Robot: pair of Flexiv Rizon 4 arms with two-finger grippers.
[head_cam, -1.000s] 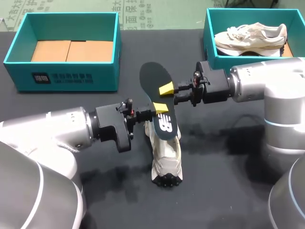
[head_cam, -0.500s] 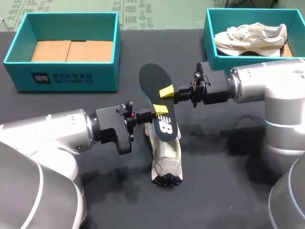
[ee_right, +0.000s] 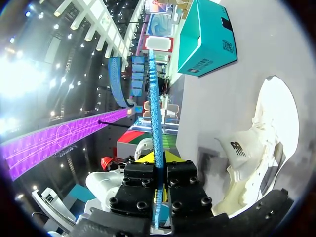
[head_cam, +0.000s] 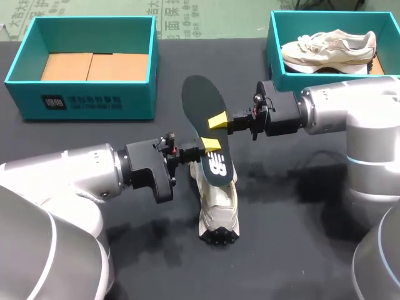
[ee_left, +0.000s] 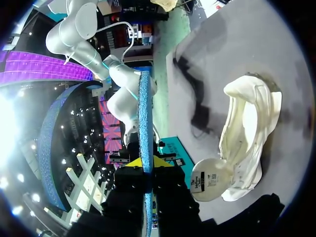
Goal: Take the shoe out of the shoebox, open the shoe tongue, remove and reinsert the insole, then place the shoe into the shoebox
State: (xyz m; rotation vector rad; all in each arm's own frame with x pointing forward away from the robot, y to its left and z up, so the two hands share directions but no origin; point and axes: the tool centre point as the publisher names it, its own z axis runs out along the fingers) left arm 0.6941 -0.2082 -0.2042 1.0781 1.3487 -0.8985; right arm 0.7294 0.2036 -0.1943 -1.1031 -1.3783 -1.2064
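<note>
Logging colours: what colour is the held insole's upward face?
Black with a white logo; the insole shows best in the head view.

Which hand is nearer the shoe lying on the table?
Left. The left hand pinches the insole just above the shoe; the right hand grips the insole farther along, away from the shoe.

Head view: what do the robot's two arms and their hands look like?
The left arm and right arm are thick, rounded silver-grey tubes. A thin pale blue ring shows at a joint of the right one. Each ends in a black, blocky wrist housing with small red fittings. The left hand and right hand have slim black fingers with bright yellow wedge-shaped tips.
</note>
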